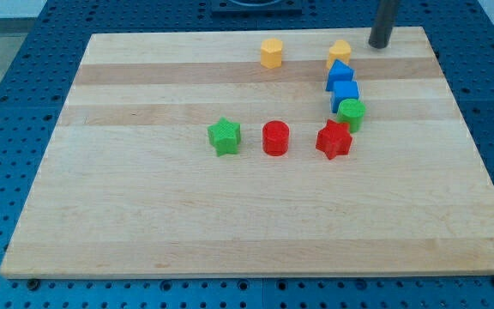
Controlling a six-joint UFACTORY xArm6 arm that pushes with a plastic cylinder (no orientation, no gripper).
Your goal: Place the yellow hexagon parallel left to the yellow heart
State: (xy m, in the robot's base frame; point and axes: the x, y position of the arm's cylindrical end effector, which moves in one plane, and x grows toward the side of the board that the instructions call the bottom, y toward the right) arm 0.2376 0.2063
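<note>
The yellow hexagon (271,52) is seen already left of, level with, the yellow heart (340,52) near the view's top, so only withdrawal seems needed from my tip (377,45), a gripperless rod just right of the heart.

On the counter (144,215), the yellow hexagon (271,52) sits near the far edge, left of the yellow heart (340,52), the two well apart and level with each other. My tip (377,44) stands just right of the heart, slightly farther back. Nearer than the heart, two blue blocks run in a column: the farther blue block (339,74) touches the nearer blue block (345,93). The green cylinder (352,112) follows, then the red star (334,140). Left of the star lies the red cylinder (275,137), and farther left the green star (225,136).
</note>
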